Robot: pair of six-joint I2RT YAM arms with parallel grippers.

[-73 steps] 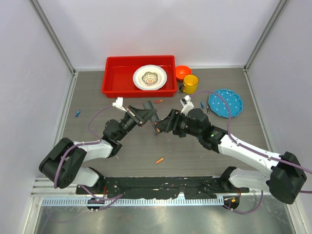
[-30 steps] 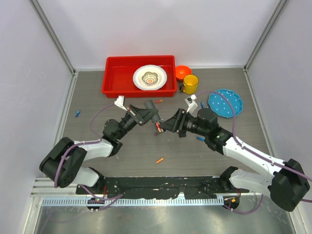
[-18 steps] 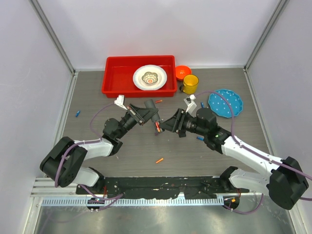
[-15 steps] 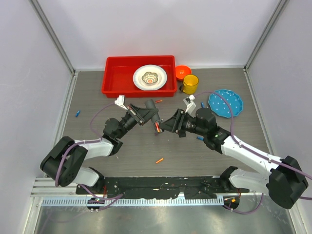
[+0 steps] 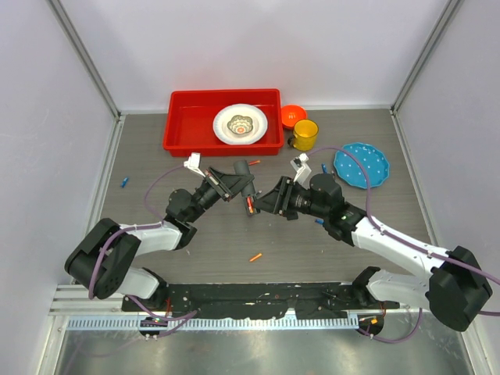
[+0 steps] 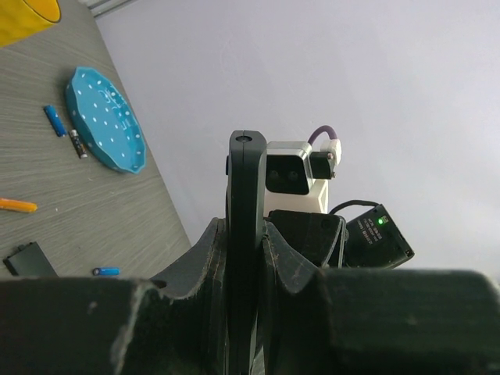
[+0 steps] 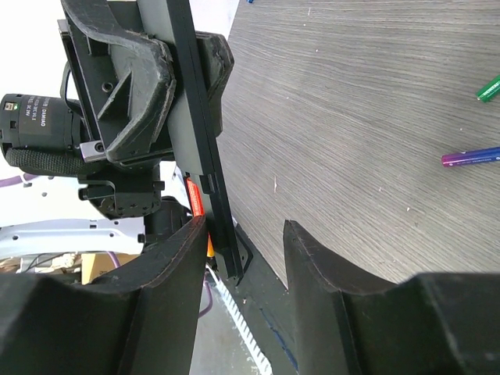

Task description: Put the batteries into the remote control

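**Current state**

1. The left gripper [image 6: 247,251] is staying pressed together on the remote control [image 6: 245,180]. It is holding the bar clear of the table [image 5: 195,250], on edge and tilted up toward the right arm. This grip and pose are matching the earlier views.
2. The right gripper [image 7: 244,228] is standing with its jaws spread and nothing bridging the 2 pads. The lower end of the remote control is sitting just inside the gap, close to 1 finger.
3. A red battery [image 7: 195,195] is lying against the far face of the bar, just above that finger. Whether it is seated in the slot cannot be told from these views.

**What has changed**

- Over the last second the right arm has been holding nearly still, and its jaws have been narrowing slightly.
- The red battery is now sitting tighter against the bar than in the earlier overhead views.

**Meaning for the task**

- The insertion of battery 1 appears to be in its final push, not yet confirmed.
- An orange battery [image 5: 255,257] is lying loose on the table nearer the arm bases, and looks like the next item to load.
- A flat black piece [image 6: 30,260], probably the cover, is resting on the table near a blue battery [image 6: 104,272], so the closing step is still outstanding.
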